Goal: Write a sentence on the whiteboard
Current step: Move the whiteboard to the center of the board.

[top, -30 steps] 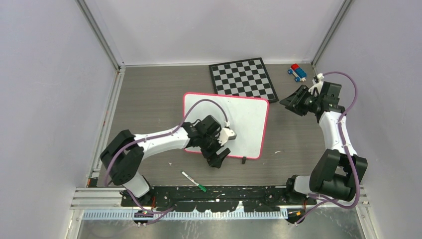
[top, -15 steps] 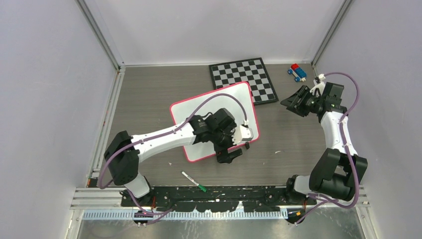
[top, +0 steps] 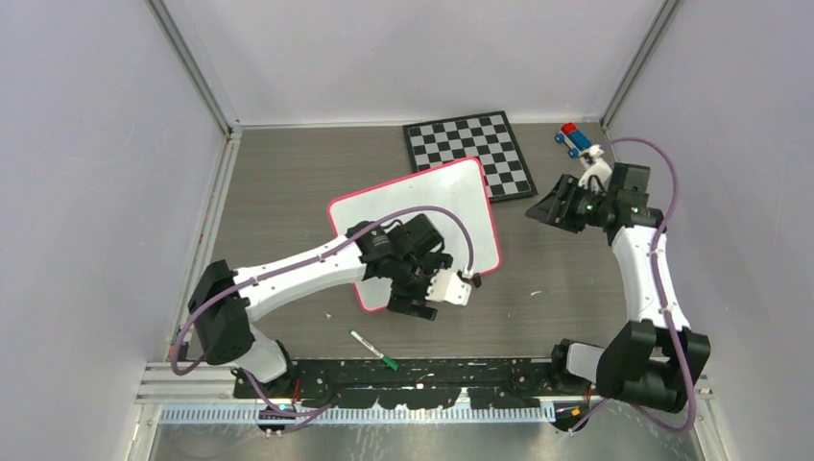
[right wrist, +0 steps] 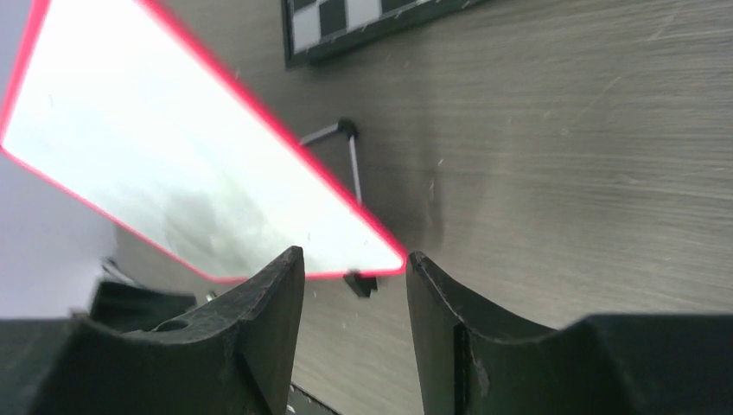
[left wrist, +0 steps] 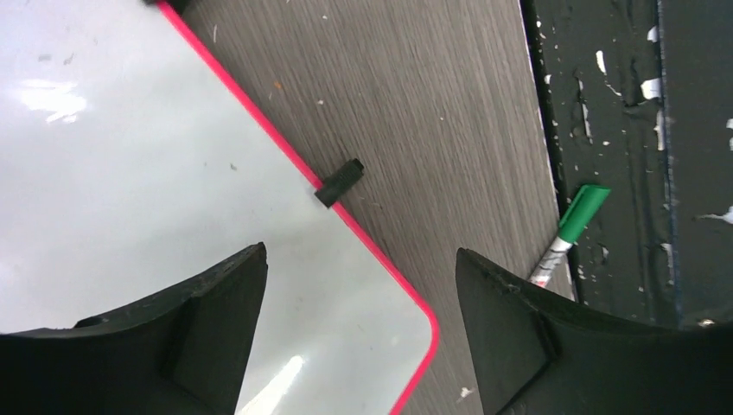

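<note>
The whiteboard (top: pixel 413 216), white with a pink-red frame, lies turned at an angle on the table. Its visible face is blank, and the sentence is out of view. My left gripper (top: pixel 415 305) hangs open over the board's near corner (left wrist: pixel 415 333), with nothing held between its jaws (left wrist: pixel 361 251). A black foot (left wrist: pixel 339 181) sticks out from the board's edge. A green-capped marker (top: pixel 374 348) lies loose on the table by the near rail (left wrist: pixel 566 238). My right gripper (top: pixel 539 209) is open and empty to the right of the board. Its wrist view shows the board's corner (right wrist: pixel 380 258) just beyond its jaws (right wrist: pixel 355 252).
A black-and-white chequered board (top: pixel 468 154) lies at the back, its corner under the whiteboard's far edge. A small blue and red toy (top: pixel 573 139) sits in the back right corner. A black rail (top: pixel 432 370) runs along the near edge. Grey walls close in both sides.
The whiteboard has turned counter-clockwise and shifted left under the left arm. My left gripper has since risen a little. My right gripper has moved slightly towards the near edge.
</note>
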Controlling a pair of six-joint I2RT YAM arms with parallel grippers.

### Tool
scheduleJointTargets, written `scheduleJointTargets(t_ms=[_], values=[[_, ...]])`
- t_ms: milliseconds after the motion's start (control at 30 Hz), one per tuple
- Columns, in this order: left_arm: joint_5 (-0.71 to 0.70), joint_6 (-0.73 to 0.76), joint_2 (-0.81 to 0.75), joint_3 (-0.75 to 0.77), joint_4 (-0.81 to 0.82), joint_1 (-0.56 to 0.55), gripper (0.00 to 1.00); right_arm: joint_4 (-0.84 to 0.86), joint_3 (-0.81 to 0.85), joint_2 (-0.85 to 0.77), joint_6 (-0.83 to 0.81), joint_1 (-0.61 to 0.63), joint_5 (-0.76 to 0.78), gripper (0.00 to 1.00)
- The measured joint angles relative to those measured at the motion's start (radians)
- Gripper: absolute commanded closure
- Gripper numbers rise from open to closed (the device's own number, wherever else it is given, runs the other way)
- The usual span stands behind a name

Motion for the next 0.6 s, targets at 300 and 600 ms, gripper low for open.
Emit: scheduleJointTargets(t_ms=[300, 600], values=[[0.124, -0.377, -0.242, -0.008, 0.101, 0.316, 0.16, -0.163, -0.05, -0.225, -0.143, 0.366, 0.233, 0.55], [0.096, -0.829, -0.397, -0.063, 0.24, 0.637, 0.13, -0.154, -0.117, -0.212, -0.021, 0.665, 0.446, 0.54]])
